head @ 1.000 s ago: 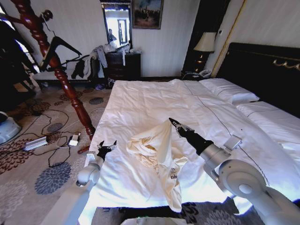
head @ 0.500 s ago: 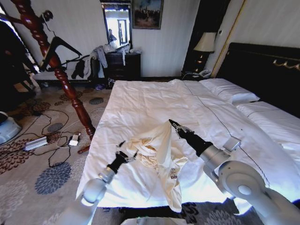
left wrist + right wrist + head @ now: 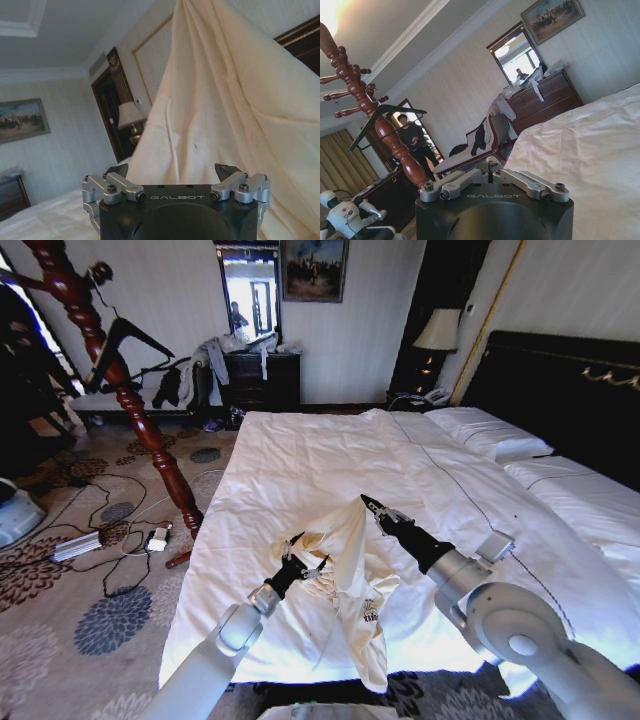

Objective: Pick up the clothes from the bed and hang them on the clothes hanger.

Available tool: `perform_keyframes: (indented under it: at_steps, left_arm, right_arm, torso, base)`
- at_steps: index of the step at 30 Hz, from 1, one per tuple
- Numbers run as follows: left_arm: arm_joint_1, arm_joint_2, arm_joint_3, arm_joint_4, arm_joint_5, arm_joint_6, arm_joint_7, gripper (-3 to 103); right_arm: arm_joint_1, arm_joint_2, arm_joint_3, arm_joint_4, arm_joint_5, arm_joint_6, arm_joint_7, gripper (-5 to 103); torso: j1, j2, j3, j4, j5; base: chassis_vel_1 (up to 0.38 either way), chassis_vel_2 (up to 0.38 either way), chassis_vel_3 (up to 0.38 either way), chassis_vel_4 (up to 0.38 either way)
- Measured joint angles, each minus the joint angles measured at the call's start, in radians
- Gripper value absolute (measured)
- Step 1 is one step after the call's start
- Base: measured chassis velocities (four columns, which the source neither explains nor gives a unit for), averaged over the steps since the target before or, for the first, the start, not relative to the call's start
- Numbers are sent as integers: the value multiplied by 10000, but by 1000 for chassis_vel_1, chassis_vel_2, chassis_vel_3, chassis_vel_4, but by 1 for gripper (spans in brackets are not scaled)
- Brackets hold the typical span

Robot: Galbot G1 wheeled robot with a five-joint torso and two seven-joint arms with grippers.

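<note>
The cream-yellow clothes lie bunched near the front of the white bed, one corner pulled up into a peak. My right gripper is shut on that peak. My left gripper stands open at the left side of the bunch, fingertips touching or nearly touching the fabric. The left wrist view has the raised cloth hanging just beyond the spread fingers. The black clothes hanger hangs on the wooden pole at the far left and is also in the right wrist view.
The reddish-brown turned pole stands on the carpet left of the bed. Cables and a power strip lie on the floor there. A dark dresser, a lamp and the black headboard lie beyond.
My left arm has swung from the bed's left edge rightwards up to the garment, still open. The right gripper has kept the fabric peak held in place.
</note>
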Motion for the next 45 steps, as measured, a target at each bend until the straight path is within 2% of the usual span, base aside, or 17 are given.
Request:
perform_keyframes:
  at_steps: [6,7,11,13,21,24,36,45]
  left_arm:
    - [-244,2,71,-204,-29,82,-211,98]
    - [-269,25,66,-268,-35,93,-242,95]
    - [-264,84,-6,-457,-23,105,-307,98]
    - [-273,8,-62,-364,188,192,-591,100]
    - [-648,-658,220,421,545,191,-784,100]
    - [-778,-1034,314,791,936,179,-845,100]
    - [-901,-1803,288,1044,1513,305,-1519,100]
    - [-528,-1728,43,635,1752,326,-1680,100]
  right_arm:
    - [41,44,-17,0,-44,2,-6,0]
    - [73,63,-35,0,-56,2,-11,0]
    - [113,99,-64,0,-79,2,-25,0]
    - [146,133,-117,0,-97,2,-46,0]
    - [141,106,-142,1,-111,-2,-64,0]
    - [146,104,-139,0,-112,-2,-71,0]
    - [115,106,-111,0,-113,-1,-76,0]
    - [46,14,-46,0,-115,11,-75,0]
  torso:
    - [0,0,0,0,-1]
    - [0,0,0,0,-2]
    - [1,0,0,1,-2]
    - [0,0,0,2,-2]
    - [0,0,0,-1,-3]
    - [0,0,1,0,-2]
    - [0,0,0,0,-1]
    - [0,0,0,1,-1]
  base:
    - [0,0,0,0]
    - [0,0,0,0]
    - [0,0,0,0]
    - [0,0,0,0]
    - [0,0,0,0]
    - [0,0,0,0]
    - [0,0,0,0]
    - [0,0,0,0]
